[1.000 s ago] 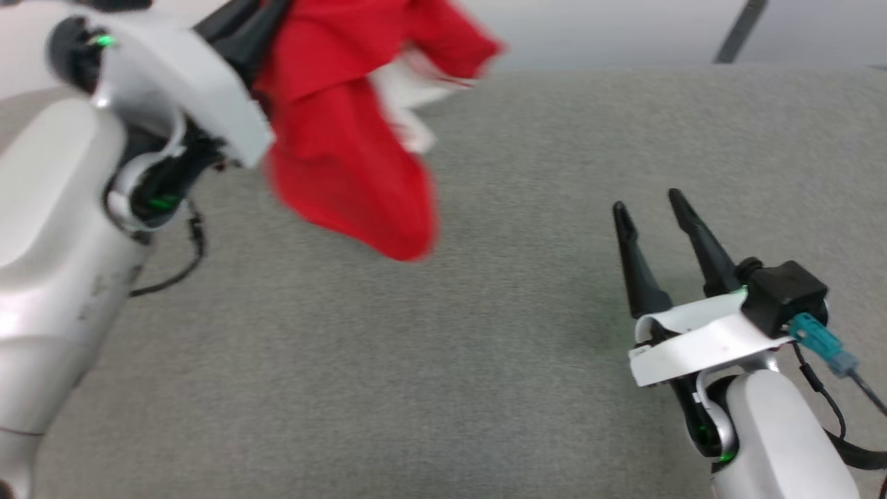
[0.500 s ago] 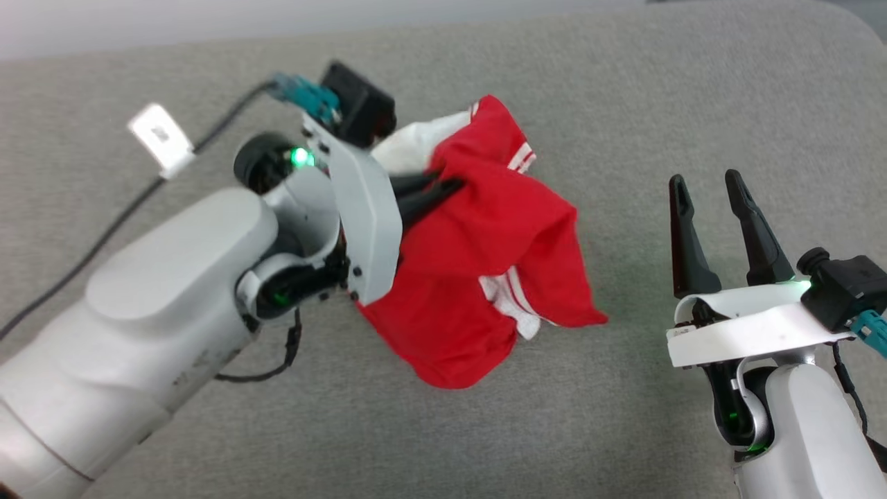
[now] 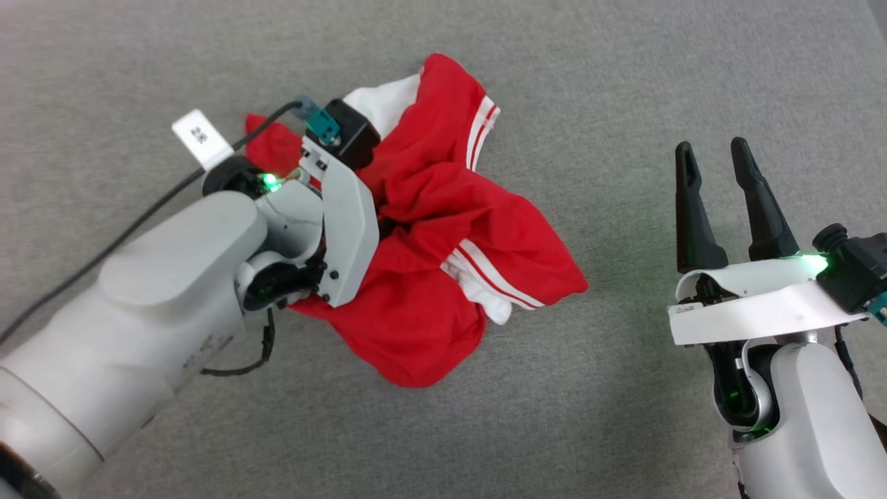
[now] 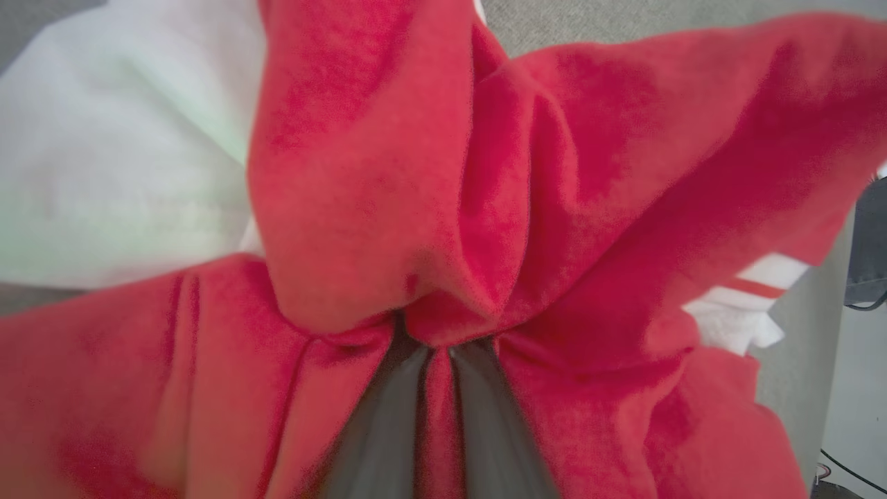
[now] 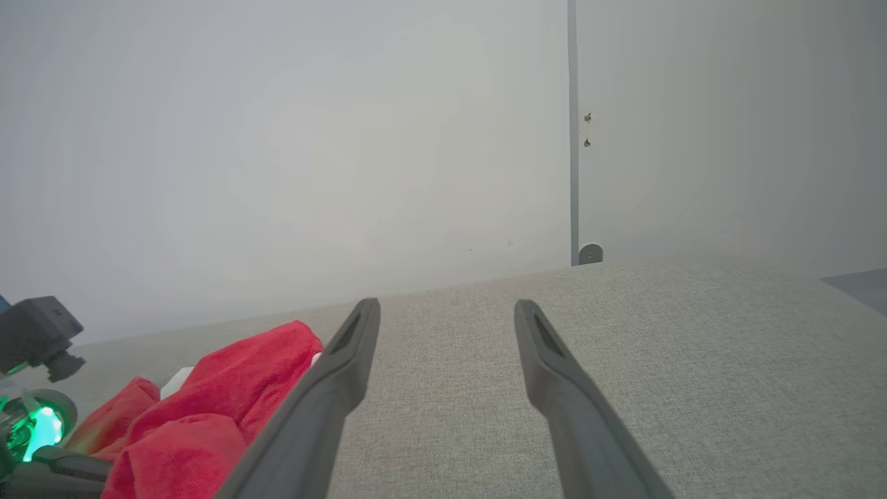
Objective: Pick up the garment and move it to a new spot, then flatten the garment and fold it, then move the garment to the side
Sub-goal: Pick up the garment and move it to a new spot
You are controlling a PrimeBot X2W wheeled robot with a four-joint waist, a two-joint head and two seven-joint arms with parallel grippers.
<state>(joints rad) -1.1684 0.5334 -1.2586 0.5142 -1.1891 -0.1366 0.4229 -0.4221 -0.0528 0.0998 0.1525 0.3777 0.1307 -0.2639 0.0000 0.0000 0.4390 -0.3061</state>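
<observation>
while left tool point(image 4: 440, 352) clamps garment point(image 3: 416, 312), crumpled heap's long axis runs up head view; right tool point(image 3: 712, 147) apart.

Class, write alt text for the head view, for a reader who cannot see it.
The left gripper is shut on a crumpled red garment with white, red-striped trim, on a grey fabric surface. The right gripper stands open and empty, apart to the right.
</observation>
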